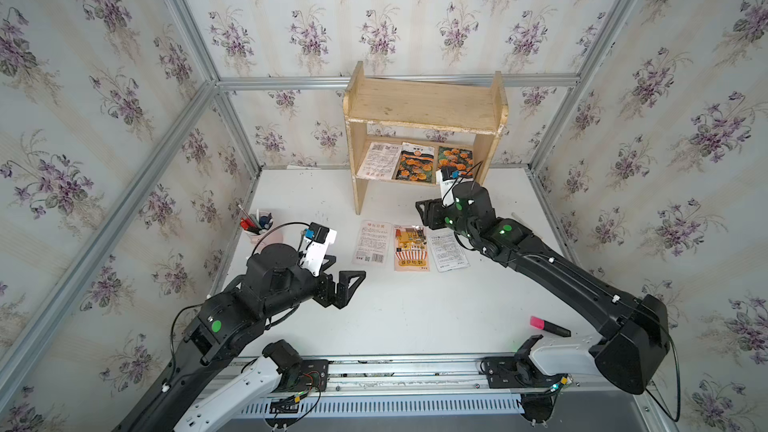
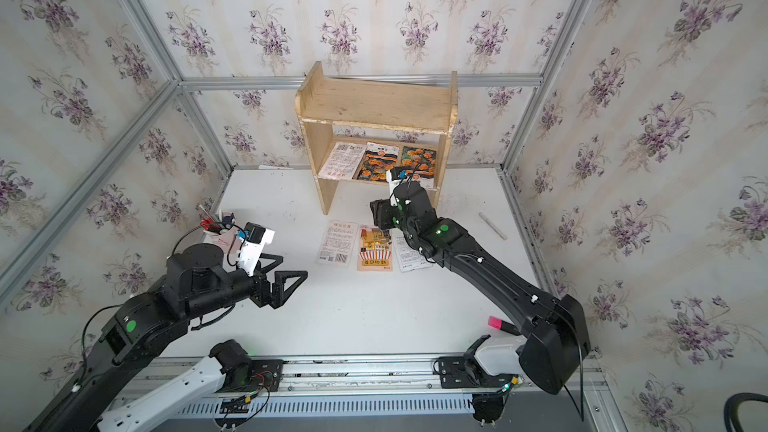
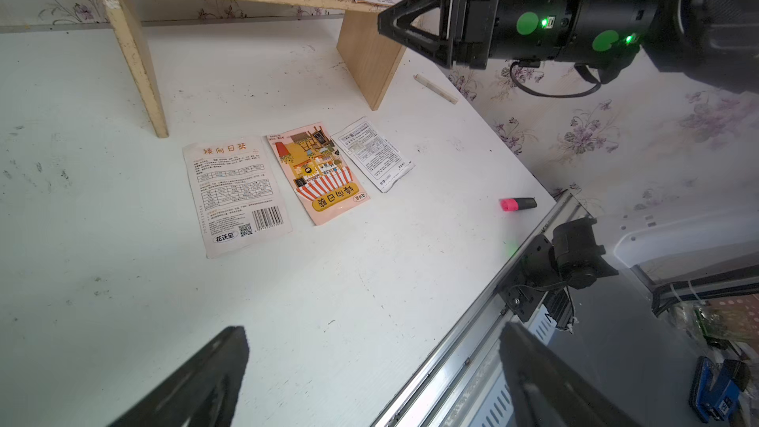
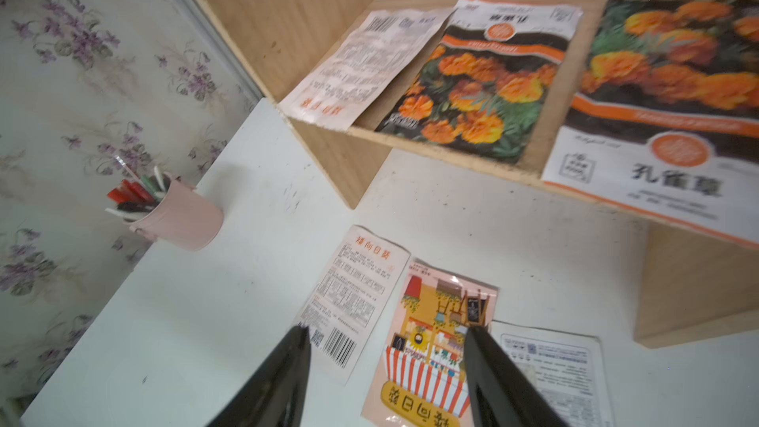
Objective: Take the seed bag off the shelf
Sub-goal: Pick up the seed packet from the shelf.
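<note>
Three flat printed seed bags (image 1: 414, 162) lie on the lower board of the light wooden two-tier shelf (image 1: 424, 103). The left gripper (image 3: 371, 328) and right gripper (image 4: 386, 328) both stand parted, empty.

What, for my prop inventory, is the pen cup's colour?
The cup is pale pink; the right wrist view shows it best.

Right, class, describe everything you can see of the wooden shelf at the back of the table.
The shelf is a small two-tier unit of light wood with flat side panels rounded on top and chipped pale front edges; its back is open. It stands upright at the far end of the white table. The upper board is bare; three seed bags lie flat on the lower board, one overhanging its front edge.
</note>
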You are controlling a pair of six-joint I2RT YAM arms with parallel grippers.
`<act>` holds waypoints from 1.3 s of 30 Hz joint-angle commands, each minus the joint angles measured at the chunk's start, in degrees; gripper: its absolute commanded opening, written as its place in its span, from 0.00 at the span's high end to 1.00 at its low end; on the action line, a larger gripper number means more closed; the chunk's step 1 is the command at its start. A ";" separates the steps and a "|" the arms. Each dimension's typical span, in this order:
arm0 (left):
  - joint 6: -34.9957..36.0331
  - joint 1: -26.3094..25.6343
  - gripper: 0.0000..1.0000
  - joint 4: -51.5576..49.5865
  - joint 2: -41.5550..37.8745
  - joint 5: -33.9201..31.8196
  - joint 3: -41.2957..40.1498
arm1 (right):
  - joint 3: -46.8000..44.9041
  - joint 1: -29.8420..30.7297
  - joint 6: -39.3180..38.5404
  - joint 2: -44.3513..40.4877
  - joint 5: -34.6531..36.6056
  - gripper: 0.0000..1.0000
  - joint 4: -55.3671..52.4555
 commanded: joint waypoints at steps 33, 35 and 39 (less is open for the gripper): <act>1.71 0.06 0.01 2.01 0.73 0.15 -1.28 | 20.96 -11.93 -11.96 25.72 14.62 0.45 6.25; 1.70 0.05 0.00 1.94 0.80 0.15 -1.28 | 21.90 -12.55 -12.08 26.71 14.82 0.45 5.64; 1.43 0.05 0.01 2.36 0.91 0.48 -1.80 | 22.79 -14.16 -11.67 28.05 14.20 0.45 4.81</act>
